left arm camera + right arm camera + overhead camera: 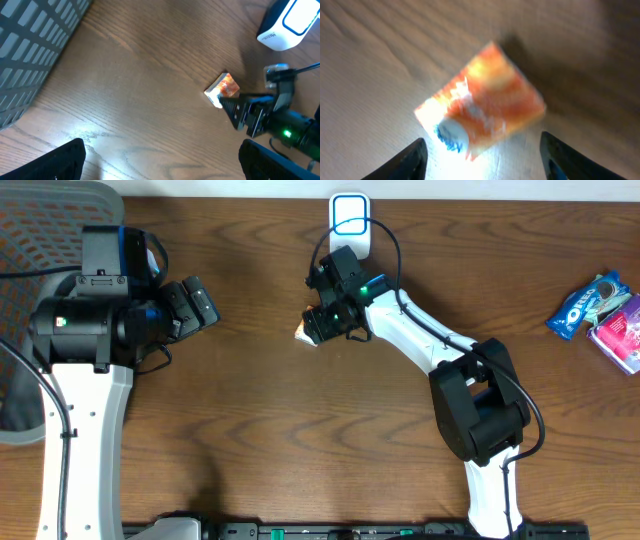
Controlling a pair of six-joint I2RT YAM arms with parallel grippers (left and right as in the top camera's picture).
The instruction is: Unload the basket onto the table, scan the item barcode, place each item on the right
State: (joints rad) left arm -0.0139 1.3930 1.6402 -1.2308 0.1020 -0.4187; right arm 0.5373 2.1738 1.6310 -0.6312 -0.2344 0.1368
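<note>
**Right claw open around the snack pack, just in front of the scanner**

At the right claw (482, 152): parted, one dark fingertip on either side of the small orange pack (480, 107). A strip of bare table (380, 60) shows between each tip and the pack. No grip, and no clear contact from the right wrist view. From the left wrist view, the claw looks almost against the pack's nearer edge; cannot tell whether it touches there.

At the left claw (162, 160): spread wide, with nothing between the fingers but wood grain. Well off to the left of the scanner (349, 220), and well apart from the pack.

On the pack: lying flat on the table, a little in front of the scanner and slightly to its left, on the robot's side. Roughly square, turned cornerwise to the wood grain. Orange and yellow top face, with a white patch and a blue-rimmed white oval near one edge. One pale side edge. Print too blurred to read; no telling where the barcode sits.

On the scanner: white, set at the table's far edge, with a blue-outlined window on its face.

Far to the right of the scanner: a blue Oreo packet (588, 302) and a pink packet (622, 330), close beside each other.
</note>
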